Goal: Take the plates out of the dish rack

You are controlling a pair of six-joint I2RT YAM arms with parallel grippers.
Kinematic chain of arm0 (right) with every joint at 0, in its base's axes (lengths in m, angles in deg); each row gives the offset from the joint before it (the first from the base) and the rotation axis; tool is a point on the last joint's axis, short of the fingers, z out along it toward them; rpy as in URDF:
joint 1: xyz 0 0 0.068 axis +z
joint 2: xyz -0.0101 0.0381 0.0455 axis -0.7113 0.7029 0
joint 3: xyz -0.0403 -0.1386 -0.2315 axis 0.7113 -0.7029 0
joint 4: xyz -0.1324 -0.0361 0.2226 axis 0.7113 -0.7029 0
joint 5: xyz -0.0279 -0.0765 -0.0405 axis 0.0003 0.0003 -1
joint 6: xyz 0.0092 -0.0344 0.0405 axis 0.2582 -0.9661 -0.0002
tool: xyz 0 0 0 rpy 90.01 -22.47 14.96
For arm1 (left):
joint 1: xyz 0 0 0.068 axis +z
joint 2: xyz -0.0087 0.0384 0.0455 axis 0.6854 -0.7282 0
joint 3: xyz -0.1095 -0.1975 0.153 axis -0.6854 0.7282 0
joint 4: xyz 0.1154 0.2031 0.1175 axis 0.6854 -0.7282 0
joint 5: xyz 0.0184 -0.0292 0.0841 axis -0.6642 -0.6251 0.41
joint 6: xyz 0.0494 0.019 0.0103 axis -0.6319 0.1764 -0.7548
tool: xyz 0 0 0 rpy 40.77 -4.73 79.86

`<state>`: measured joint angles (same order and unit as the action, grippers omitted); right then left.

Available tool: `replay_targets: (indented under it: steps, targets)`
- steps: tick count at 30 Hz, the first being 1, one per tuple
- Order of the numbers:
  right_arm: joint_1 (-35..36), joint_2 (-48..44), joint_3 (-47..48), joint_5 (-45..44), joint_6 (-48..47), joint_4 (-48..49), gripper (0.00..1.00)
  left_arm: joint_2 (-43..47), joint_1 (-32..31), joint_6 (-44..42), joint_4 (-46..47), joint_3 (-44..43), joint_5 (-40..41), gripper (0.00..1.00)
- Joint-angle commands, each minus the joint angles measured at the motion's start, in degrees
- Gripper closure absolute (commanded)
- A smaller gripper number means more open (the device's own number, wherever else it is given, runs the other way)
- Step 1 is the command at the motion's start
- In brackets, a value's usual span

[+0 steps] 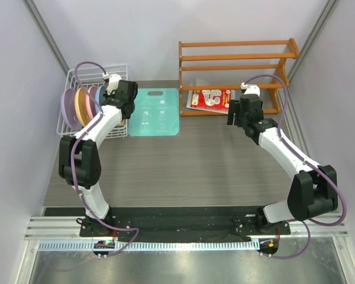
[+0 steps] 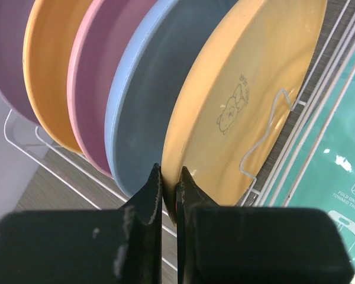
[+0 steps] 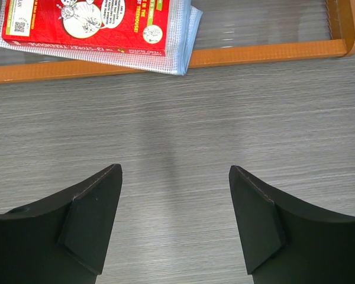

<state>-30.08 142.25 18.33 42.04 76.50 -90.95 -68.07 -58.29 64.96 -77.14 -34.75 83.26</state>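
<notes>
Now, the left fingers (image 2: 145,204) pinch the yellow plate (image 2: 242,89) at its rim, while the right fingers (image 3: 92,219) gape wide.

grey table (image 1: 195,168), dish rack (image 1: 122,70), folding board (image 1: 157,112), wooden shelf (image 1: 236,57)

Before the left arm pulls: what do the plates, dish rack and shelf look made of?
Plates: likely plastic; flat uniform colours, soft matte sheen, and a printed cartoon on the yellow plate. Dish rack: thin bent wire with a white coating, probably metal underneath. Shelf: looks like wood, with smooth, semi-gloss orange slats; the grain is not clear.
</notes>
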Motion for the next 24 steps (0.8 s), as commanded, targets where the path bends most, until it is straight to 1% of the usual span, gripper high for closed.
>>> replay_targets:
  steps: [1, 7, 10, 13, 18, 21, 24]
  targets:
    - [0.2, -0.3, 2.0, 0.6, 0.0, 1.6, 0.21, 1.7, -0.4, 1.8, 0.4, -3.4, 0.4, 1.00]
    - [0.2, -1.4, 1.2, 1.3, 0.6, 1.2, 0.21, 4.3, -1.0, 0.9, -2.1, -4.5, 2.3, 1.00]
    - [0.1, -1.8, 0.9, 1.3, 0.7, 0.7, 0.21, 5.7, -1.8, -0.3, -2.0, -4.8, 5.2, 1.00]
    - [0.2, -2.3, 0.5, 1.1, 0.7, 0.5, 0.20, 5.8, -2.6, -1.4, -2.9, -5.9, 9.7, 1.00]
    - [0.2, -3.0, 0.2, 1.3, 0.7, 0.4, 0.20, 3.7, -4.7, -4.6, -3.8, -8.8, 20.2, 1.00]
    - [0.2, -3.2, 0.1, 1.5, 1.0, 0.2, 0.20, 3.2, -5.7, -4.8, -5.1, -10.5, 22.8, 1.00]
    - [0.2, -3.9, 0.0, 1.9, 1.2, 0.1, 0.20, 3.9, -6.5, -4.9, -5.7, -10.9, 23.3, 1.00]
